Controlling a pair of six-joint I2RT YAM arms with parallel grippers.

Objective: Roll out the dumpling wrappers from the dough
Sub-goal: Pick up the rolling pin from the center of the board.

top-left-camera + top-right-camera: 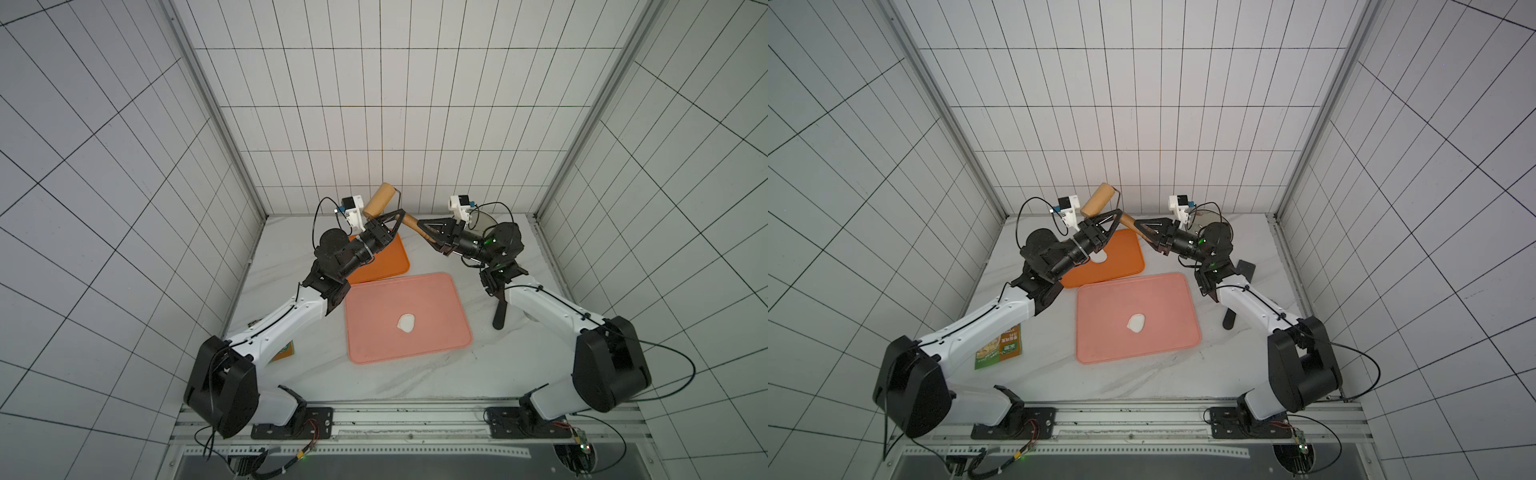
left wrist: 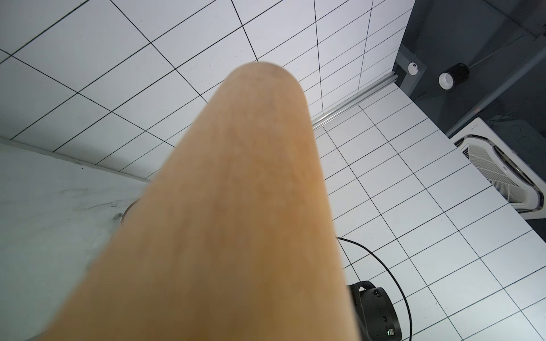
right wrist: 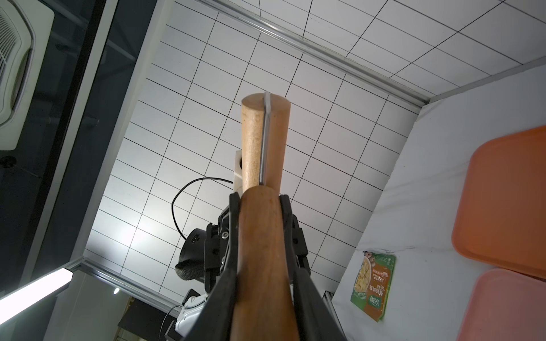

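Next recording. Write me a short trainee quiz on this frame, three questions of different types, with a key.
1. True or false: the dough lies on the pink mat.
2. The wooden roller is: A) lying on the mat; B) held up by both the left tool and the right tool; C) pressing the dough.
3. Fill in: the white wrapper sits on the ___ tray.
Key: 1 true; 2 B; 3 orange.

Rolling pin blurred, cut off; dumpling wrapper half-hidden beneath left arm
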